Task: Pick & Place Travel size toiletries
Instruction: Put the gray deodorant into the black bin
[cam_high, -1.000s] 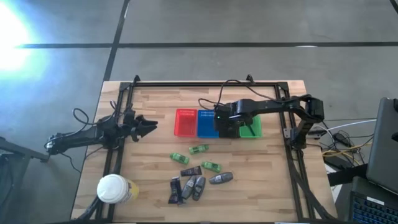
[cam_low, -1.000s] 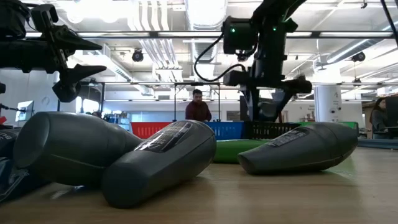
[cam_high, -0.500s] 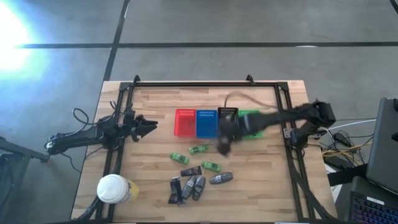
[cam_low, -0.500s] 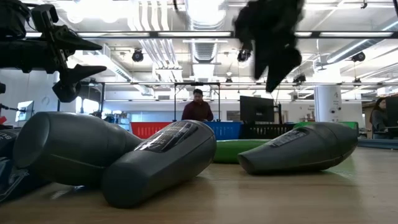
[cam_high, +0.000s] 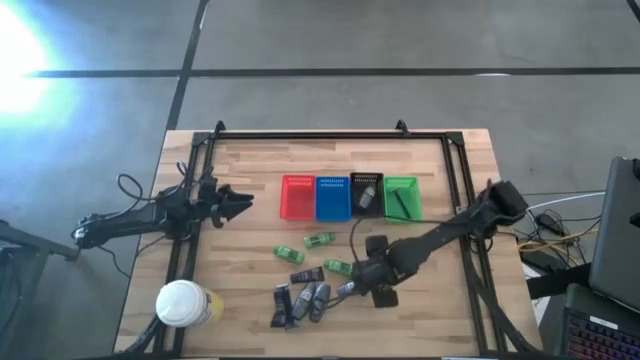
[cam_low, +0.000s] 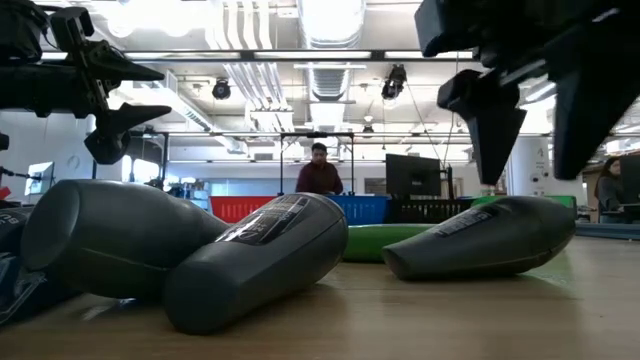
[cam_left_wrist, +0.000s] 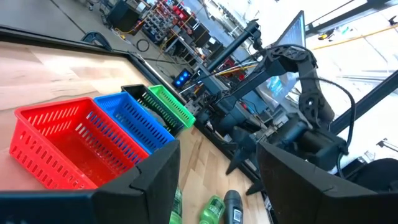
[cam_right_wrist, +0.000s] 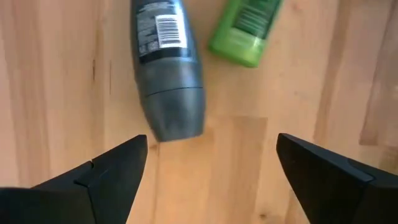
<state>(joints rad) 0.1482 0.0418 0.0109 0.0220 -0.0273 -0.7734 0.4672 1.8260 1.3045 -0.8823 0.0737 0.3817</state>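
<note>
Right gripper (cam_high: 372, 283) low over the wooden desk (cam_high: 440, 310) at about 5 o'clock from the desk's middle, fingers spread wide, nothing between them. Directly ahead of it in the right wrist view: a grey deodorant stick (cam_right_wrist: 166, 66) lying flat, barcode label up, with a green packet (cam_right_wrist: 245, 27) just beside it, the two apart by a sliver of bare wood. From above, that grey deodorant stick (cam_high: 349, 289) just at 9 o'clock of the gripper, the green packet (cam_high: 339, 266) at 9 o'clock too.

More toiletries at 6 to 7 o'clock of the desk's middle: two grey deodorant sticks (cam_high: 311, 299) side by side, touching; dark tubes (cam_high: 283, 305) at their 9 o'clock; another dark tube (cam_high: 306, 274) at their 12 o'clock. Two further green packets (cam_high: 304, 247) nearer the middle. In the low view, big grey sticks (cam_low: 190, 250) lying on their sides in the foreground.

Row of slotted baskets at 12 o'clock: red basket (cam_high: 298, 197), blue basket (cam_high: 332, 197), black basket (cam_high: 366, 194) with a grey piece inside, green basket (cam_high: 401, 198) with a thin black stick inside.

Left gripper (cam_high: 243, 200) waiting at 9 o'clock, raised, fingers parted and empty. White-lidded jar (cam_high: 184, 303) at 8 o'clock near the desk's corner. Person (cam_low: 319, 170) far off in the room behind.
</note>
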